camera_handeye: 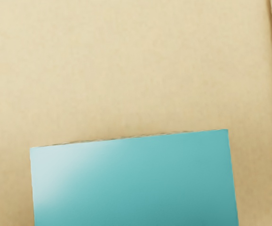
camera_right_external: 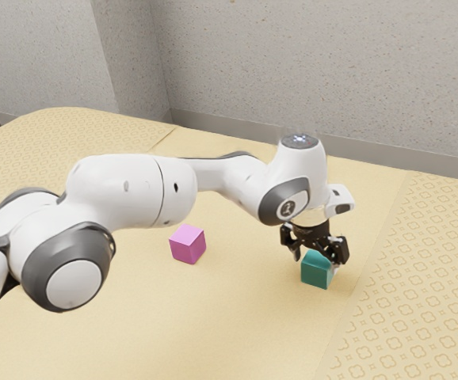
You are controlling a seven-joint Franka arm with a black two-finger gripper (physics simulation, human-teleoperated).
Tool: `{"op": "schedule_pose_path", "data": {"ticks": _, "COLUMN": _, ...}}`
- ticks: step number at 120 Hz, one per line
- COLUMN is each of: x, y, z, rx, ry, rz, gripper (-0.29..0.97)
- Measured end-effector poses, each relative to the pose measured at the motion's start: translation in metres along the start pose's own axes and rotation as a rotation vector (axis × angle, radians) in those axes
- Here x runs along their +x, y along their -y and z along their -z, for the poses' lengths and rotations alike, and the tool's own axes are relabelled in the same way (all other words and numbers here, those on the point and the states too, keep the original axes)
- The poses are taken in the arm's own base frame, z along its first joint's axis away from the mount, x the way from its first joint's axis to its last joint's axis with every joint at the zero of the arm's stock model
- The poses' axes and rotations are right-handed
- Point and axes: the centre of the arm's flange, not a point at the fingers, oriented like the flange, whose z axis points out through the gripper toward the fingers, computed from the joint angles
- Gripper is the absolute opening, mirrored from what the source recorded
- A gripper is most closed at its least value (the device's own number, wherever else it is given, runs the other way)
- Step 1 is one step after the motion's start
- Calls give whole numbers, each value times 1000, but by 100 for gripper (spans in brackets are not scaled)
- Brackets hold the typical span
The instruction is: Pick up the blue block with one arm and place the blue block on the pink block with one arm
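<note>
Gripper [camera_right_external: 317,255] directly above blue block [camera_right_external: 318,271], jaws spread wider than block, straddling its top, holding nothing. Block sits on table [camera_right_external: 237,332]. Pink block [camera_right_external: 187,243] well apart, toward exterior view's left.

No legible text, apparently.

Open tabletop [camera_right_external: 245,317] lies between blue block [camera_right_external: 318,271] and pink block [camera_right_external: 187,243].
</note>
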Motion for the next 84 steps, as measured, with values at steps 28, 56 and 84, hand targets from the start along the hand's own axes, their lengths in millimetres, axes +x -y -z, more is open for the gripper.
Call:
{"op": "schedule_pose_path", "data": {"ticks": 28, "x": 7, "y": -1, "z": -34, "rx": -2, "ry": 10, "rz": 16, "gripper": 67}}
{"op": "schedule_pose_path", "data": {"ticks": 56, "x": 14, "y": 0, "z": -37, "rx": -4, "ry": -4, "rz": 21, "gripper": 52}}
{"op": "schedule_pose_path", "data": {"ticks": 84, "x": 15, "y": 2, "z": -39, "rx": 2, "ry": -5, "rz": 23, "gripper": 49}}
